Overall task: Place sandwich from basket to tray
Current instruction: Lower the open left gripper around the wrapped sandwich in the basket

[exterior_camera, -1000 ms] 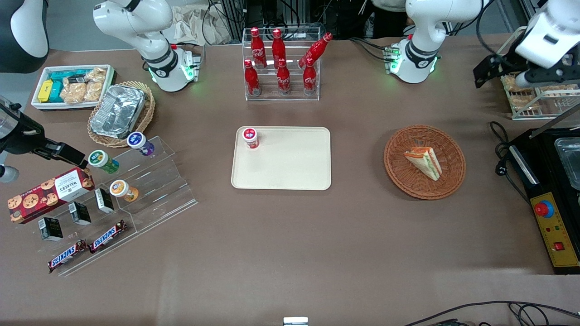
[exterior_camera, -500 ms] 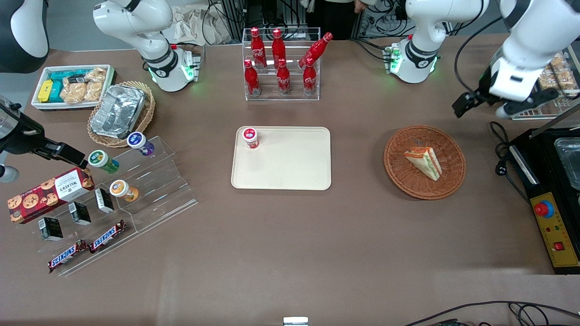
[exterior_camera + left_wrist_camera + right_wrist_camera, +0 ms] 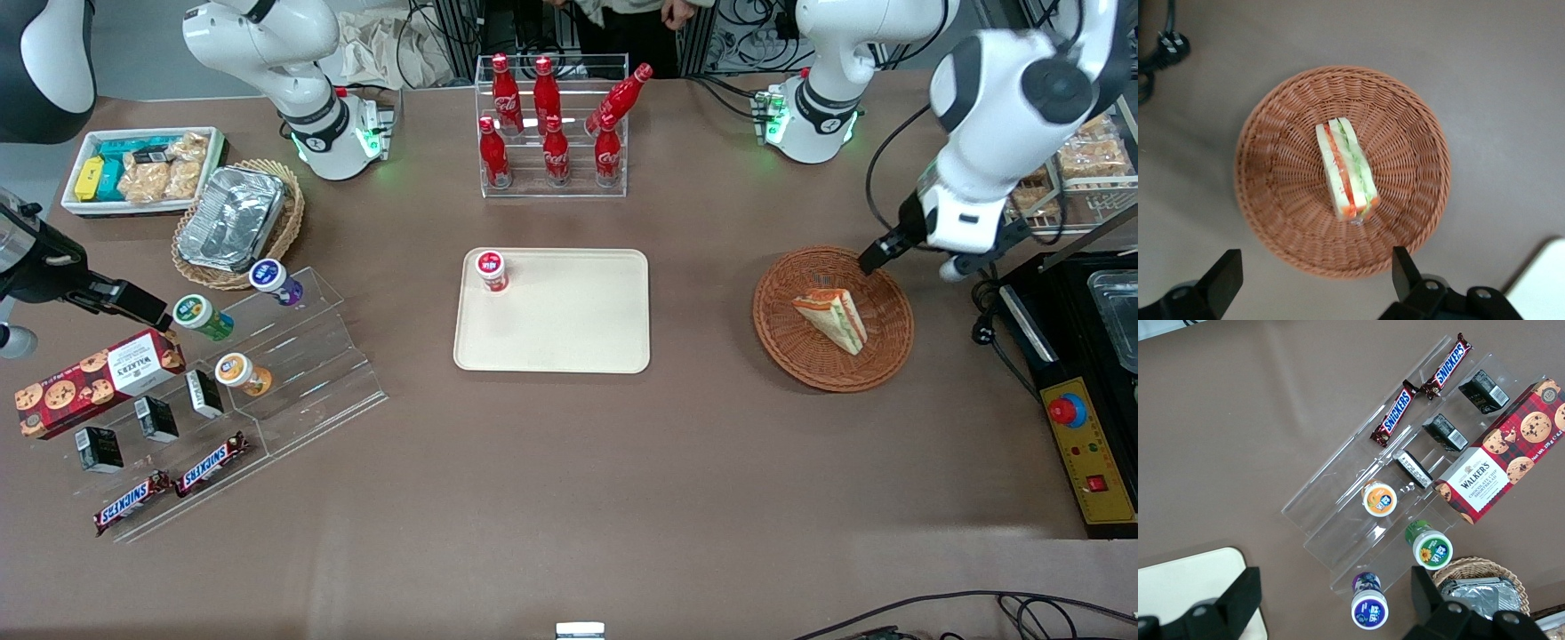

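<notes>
Gripper swung in from rack, now above basket rim, fingers spread for descent. Sandwich lies in basket, probably on its side. Tray waits toward table centre, well apart.

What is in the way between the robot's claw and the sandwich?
Nothing visible. The open gripper hangs above the basket, and the sandwich lies uncovered in the basket with only air between it and the gripper.
</notes>
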{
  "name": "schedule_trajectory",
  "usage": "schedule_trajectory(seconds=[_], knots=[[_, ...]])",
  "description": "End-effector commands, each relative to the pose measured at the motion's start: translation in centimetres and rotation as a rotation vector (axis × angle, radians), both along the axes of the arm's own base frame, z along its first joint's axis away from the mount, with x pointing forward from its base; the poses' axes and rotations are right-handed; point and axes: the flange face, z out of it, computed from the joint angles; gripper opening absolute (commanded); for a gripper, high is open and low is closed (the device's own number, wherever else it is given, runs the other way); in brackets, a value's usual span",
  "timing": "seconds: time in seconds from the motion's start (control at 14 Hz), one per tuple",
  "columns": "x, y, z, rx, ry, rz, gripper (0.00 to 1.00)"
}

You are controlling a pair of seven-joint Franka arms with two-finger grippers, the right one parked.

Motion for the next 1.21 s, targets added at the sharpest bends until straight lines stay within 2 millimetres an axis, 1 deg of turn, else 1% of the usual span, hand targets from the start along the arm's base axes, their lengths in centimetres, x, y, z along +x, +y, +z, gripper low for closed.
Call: schedule_trajectory(seconds=[0.0, 0.21, 0.43, 0.79, 1.0, 1.14], knots=[[-0.7, -0.2, -3.9, -0.01, -0.014, 0.072, 0.99], [-0.2, -0.3, -6.5, -0.011, -0.01, 0.123, 0.99], [0.3, -0.5, -8.2, -0.013, -0.018, 0.148, 0.99], [1.1, -0.8, -11.6, -0.019, -0.04, 0.206, 0.99], [0.5, -1.3, -13.5, -0.018, -0.037, 0.201, 0.99], [0.2, -1.4, -14.2, -0.012, -0.029, 0.191, 0.99]])
